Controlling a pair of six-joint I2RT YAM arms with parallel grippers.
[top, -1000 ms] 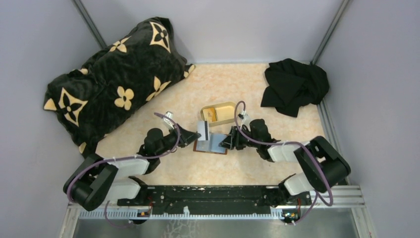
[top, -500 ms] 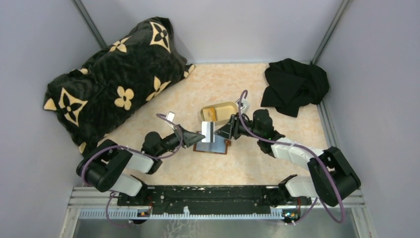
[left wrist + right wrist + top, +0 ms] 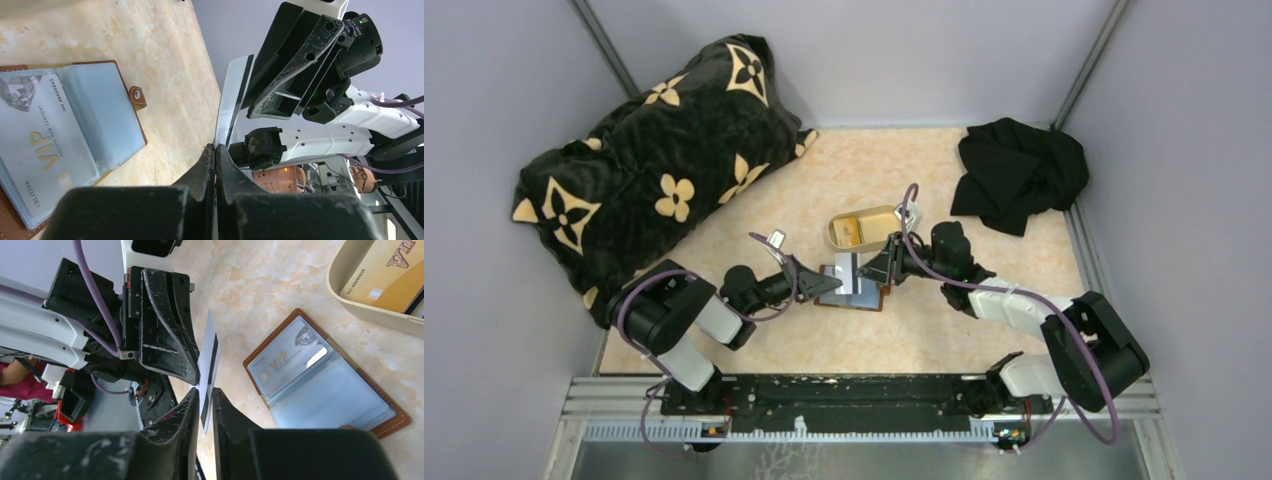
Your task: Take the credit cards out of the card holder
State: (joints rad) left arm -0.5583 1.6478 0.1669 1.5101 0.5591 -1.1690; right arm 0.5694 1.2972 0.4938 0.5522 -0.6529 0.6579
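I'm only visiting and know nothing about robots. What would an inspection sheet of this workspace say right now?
Surface: beige marbled table.
Job's things: card holder lies open with a VIP card in its sleeve; white card is held off the table; gold card lies in the tan tray.
Clutter: flower-patterned blanket at far left; black cloth at far right.
Grippers: left gripper is shut on the white card; right gripper straddles it, grip unclear.
Cables: purple cables loop along both arms.
Surroundings: grey walls on three sides.
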